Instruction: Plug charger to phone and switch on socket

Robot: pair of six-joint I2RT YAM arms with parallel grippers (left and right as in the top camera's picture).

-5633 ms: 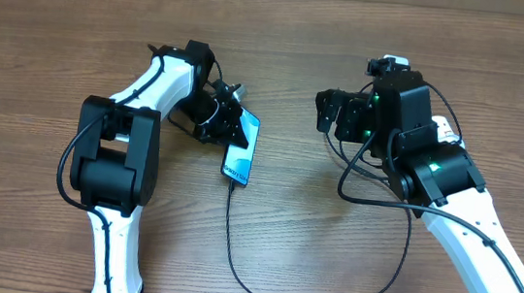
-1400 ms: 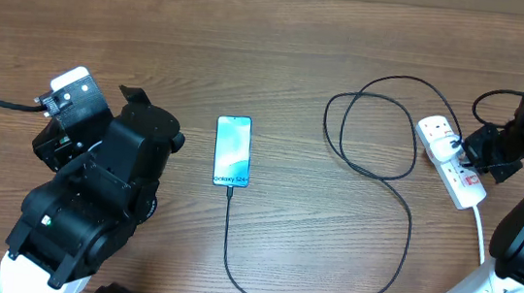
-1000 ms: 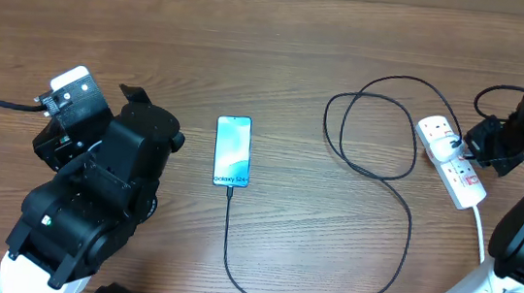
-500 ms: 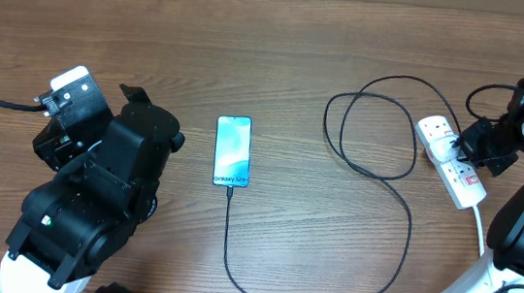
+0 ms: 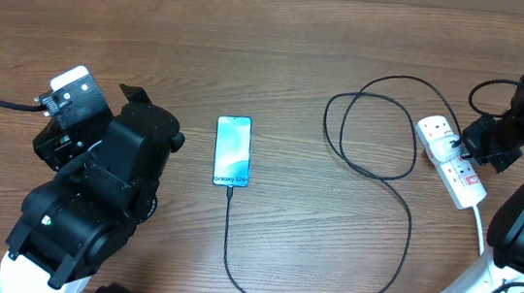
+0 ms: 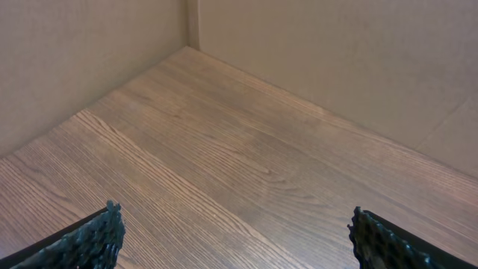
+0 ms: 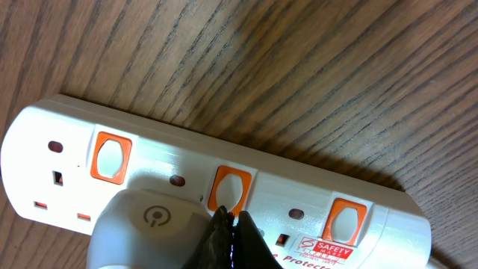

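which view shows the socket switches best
Right wrist: the socket fills the frame, with three orange switches clear. Overhead shows it small at the right edge, switches barely visible. Left wrist shows none of it.

The table (image 5: 313,35) is matt, open-grained brown wood, the socket (image 7: 164,149) smooth, glossy white plastic with orange plastic switches (image 7: 110,157), the phone (image 5: 232,150) glassy and sleek, the charger (image 5: 227,226) a matt black rubbery-looking cable.

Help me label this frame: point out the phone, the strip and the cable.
phone (image 5: 232,150), overhead view, middle of its screen.
strip (image 5: 469,191), overhead view, white body near its lower end.
cable (image 5: 226,235), overhead view, straight run below the phone.
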